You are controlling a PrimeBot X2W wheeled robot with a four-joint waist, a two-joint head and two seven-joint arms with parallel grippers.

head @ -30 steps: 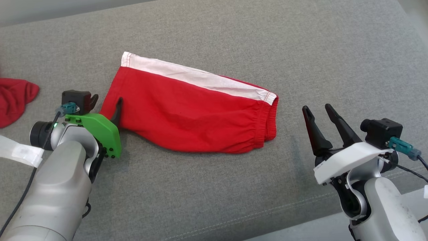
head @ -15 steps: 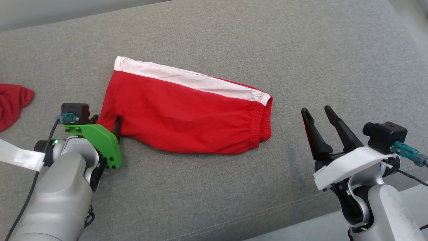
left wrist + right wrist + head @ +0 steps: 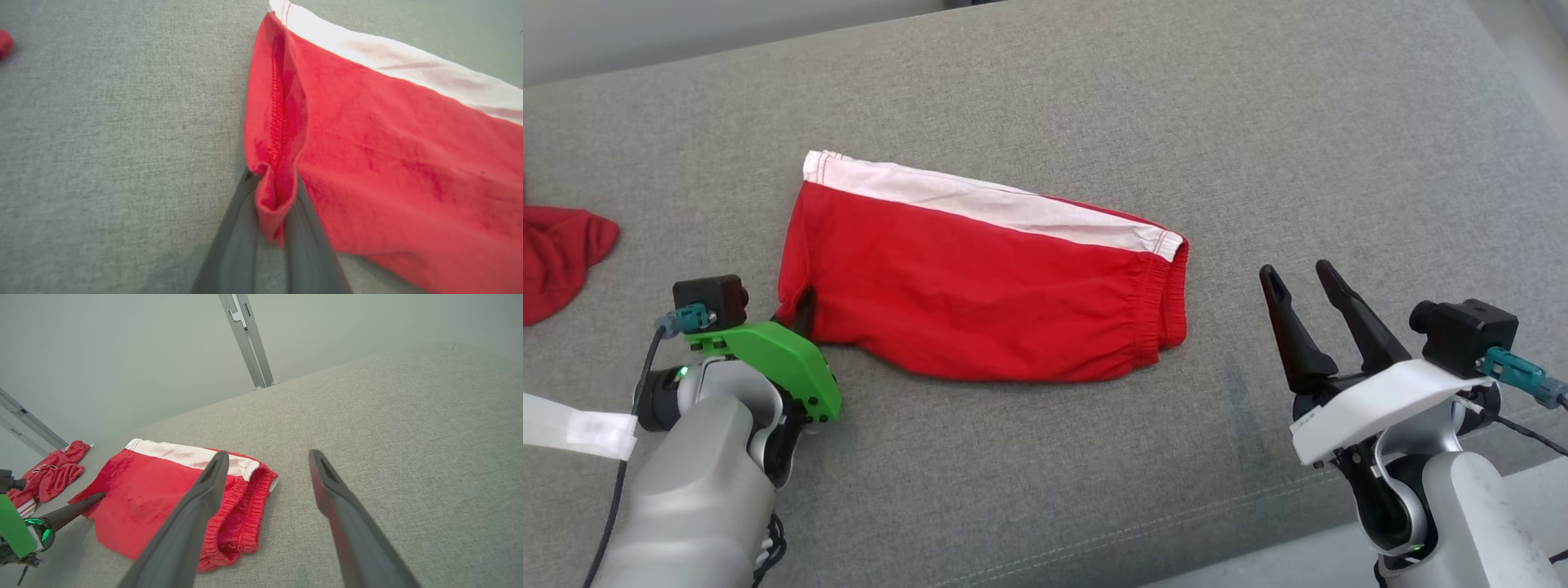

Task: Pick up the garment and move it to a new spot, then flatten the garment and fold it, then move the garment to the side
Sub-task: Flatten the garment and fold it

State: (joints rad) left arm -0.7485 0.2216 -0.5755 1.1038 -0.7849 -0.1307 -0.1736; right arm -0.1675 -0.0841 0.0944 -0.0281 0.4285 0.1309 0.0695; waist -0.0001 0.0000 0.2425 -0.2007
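The garment (image 3: 980, 286) is a pair of red shorts with a white side band, folded and lying flat in the middle of the grey cushion (image 3: 1094, 98). My left gripper (image 3: 796, 314) sits at its near left corner. The left wrist view shows the left gripper (image 3: 273, 179) shut on the garment (image 3: 388, 143), a fold of red hem pinched between the two fingers. My right gripper (image 3: 1307, 278) stands open with nothing in it, to the right of the waistband and apart from it. In the right wrist view the right gripper (image 3: 268, 455) points past the garment's (image 3: 143, 490) elastic end.
Another red cloth (image 3: 560, 253) lies bunched at the cushion's far left edge, also as the red cloth (image 3: 53, 469) in the right wrist view. Metal frame posts (image 3: 245, 335) rise behind the cushion. The cushion's front seam (image 3: 1176, 523) runs near my arms.
My left gripper has shut on the garment's near left corner, which now stands pinched up. The right arm has stayed put. The head view has shifted slightly.
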